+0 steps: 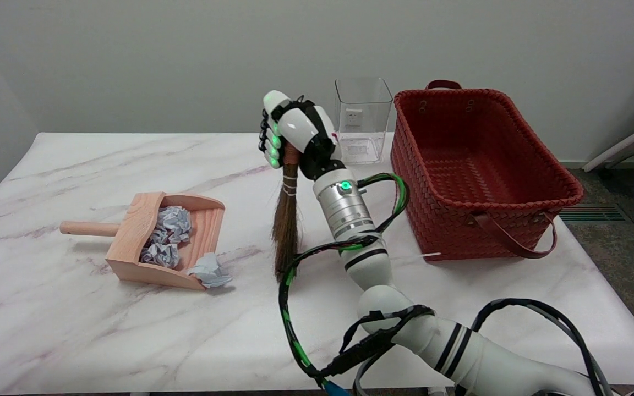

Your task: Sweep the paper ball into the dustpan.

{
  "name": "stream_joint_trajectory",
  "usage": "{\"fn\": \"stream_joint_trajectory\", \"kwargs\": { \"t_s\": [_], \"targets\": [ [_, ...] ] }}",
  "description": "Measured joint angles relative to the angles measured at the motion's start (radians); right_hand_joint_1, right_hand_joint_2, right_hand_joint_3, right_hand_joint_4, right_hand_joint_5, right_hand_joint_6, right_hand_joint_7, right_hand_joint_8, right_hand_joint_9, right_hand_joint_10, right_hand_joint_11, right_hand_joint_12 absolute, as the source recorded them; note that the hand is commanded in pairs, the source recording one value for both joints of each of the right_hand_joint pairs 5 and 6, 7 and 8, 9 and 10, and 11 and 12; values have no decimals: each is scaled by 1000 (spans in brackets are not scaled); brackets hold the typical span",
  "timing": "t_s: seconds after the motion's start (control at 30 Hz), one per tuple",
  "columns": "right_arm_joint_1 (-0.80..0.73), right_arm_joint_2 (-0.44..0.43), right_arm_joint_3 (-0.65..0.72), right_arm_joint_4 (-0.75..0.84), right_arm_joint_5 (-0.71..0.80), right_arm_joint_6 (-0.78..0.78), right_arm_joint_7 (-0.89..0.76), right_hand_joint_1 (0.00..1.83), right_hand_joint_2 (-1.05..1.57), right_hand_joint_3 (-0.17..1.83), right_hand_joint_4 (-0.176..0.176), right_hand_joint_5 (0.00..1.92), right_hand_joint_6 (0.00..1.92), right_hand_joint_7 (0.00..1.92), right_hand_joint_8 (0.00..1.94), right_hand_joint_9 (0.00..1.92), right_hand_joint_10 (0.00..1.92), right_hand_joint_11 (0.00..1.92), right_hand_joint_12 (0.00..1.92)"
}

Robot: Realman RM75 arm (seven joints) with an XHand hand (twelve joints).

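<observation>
My right hand (294, 133) grips the handle of a small brown broom (287, 225) and holds it upright, bristles pointing down near the table, right of the dustpan. The wooden dustpan (130, 234) lies on the left half of the table, handle pointing left, mouth facing right. Two crumpled paper balls (167, 236) sit inside it. A third paper ball (209, 270) rests at the front right lip of the dustpan, partly on the table. A gap separates the bristle tips from that ball.
A red woven basket (482, 170) stands at the right of the marble table (75, 330). A clear square container (362, 120) stands behind my hand near the back edge. Cables loop along my right arm (383, 297).
</observation>
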Motion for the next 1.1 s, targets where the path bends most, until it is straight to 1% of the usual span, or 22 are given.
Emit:
{"fn": "stream_joint_trajectory", "kwargs": {
  "t_s": [0.4,0.63,0.9,1.1],
  "targets": [
    [11,-48,-51,40,-16,3,-118,751,1571,1160,0,1920,1920,1920,1920,1920,1920,1834,1834],
    [-12,-84,-74,42,-71,8,-203,767,1553,1159,0,1920,1920,1920,1920,1920,1920,1845,1845],
    [-23,-137,-88,-58,-139,40,-284,794,1517,1203,0,1920,1920,1920,1920,1920,1920,1845,1845],
    [12,-173,-92,-150,-174,72,-320,799,1506,1232,0,1920,1920,1920,1920,1920,1920,1845,1845]
  ]
}}
